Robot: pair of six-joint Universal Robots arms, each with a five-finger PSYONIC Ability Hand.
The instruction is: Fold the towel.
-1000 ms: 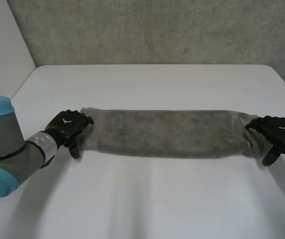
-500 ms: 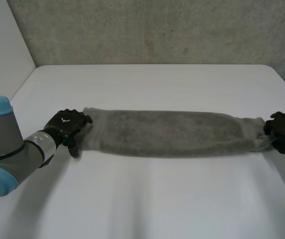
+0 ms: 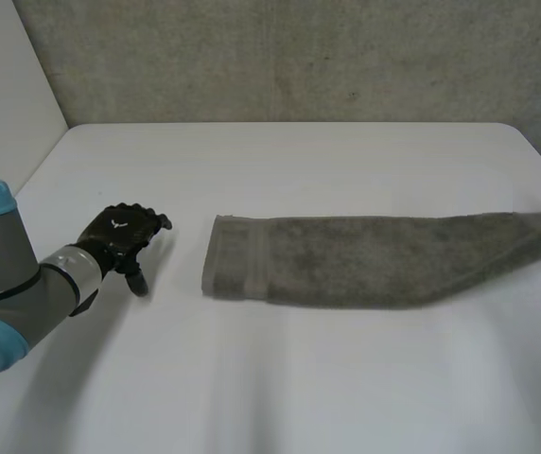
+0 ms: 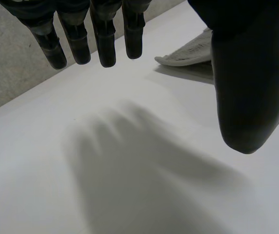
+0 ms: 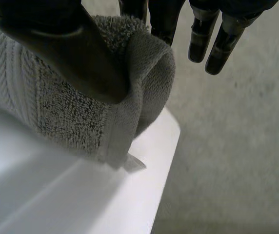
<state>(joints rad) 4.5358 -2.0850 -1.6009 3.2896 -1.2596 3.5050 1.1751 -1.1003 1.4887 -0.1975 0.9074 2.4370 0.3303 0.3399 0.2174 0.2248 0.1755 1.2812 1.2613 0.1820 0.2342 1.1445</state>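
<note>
A: Black left hand [image 3: 119,235], is it holding anything?

B: No. Its fingers [image 4: 104,44] hang straight and spread over bare table [image 3: 299,161], with the thumb apart from them. Half a second ago it sat on the towel's left end. Now that end lies well apart from it, to its right.

A: So the grey towel [image 3: 365,260] has moved?

B: Yes, the whole strip has slid right across the table. Its left end, the one with the woven band, lies flat. Its right end tapers and lifts off the surface toward the table's right side.

A: And the right hand [image 5: 56,53]?

B: Pinching. Its wrist view shows the thumb pressing a bunched fold of towel against the fingers nearest it, while the other fingers stay straight and free. A hemmed corner hangs below the thumb, just above the table near its edge.

A: And before?

B: It held that same end lower, close to the table, and the towel lay stretched flat between the two hands.
</note>
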